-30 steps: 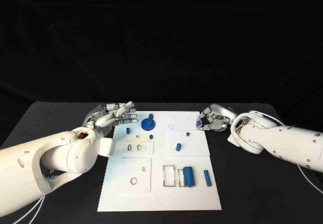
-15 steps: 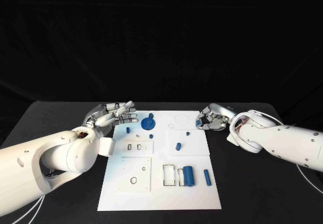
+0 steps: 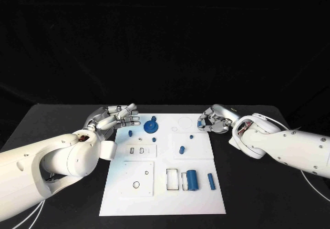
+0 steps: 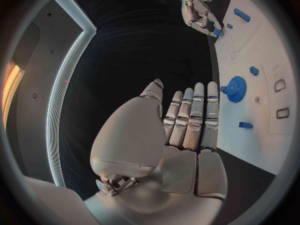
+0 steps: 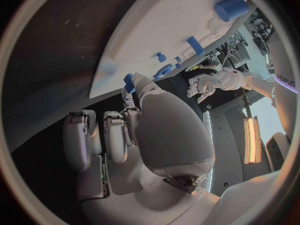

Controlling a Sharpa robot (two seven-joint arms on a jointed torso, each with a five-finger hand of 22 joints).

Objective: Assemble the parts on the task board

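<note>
The task board (image 3: 165, 191) lies in the middle of the black worktop (image 3: 268, 191), and everything here is placed from it. Near the board's close end lies a thick blue cylinder (image 3: 193, 180); a thinner blue pin (image 3: 211, 182) lies just beside it toward the board's right edge. An empty slot outline (image 3: 172, 180) sits on the cylinder's other side. At the board's far end a blue gear (image 3: 150, 126) rests flat, with a small blue peg (image 3: 154, 118) just beyond it and another small blue piece (image 3: 130, 133) toward the left edge. A short blue part (image 3: 181, 150) lies near the board's centre.

The left hand (image 3: 115, 119) hovers over the board's far left corner, fingers straight and apart, holding nothing; the left wrist view shows them stretched toward the gear (image 4: 235, 90). The right hand (image 3: 214, 122) sits at the board's far right edge, fingers curled in around a small blue part (image 5: 129, 82) pinched at the fingertips, seen in the right wrist view just beside the board's rim (image 5: 106, 85).

The near half of the board lies open.
</note>
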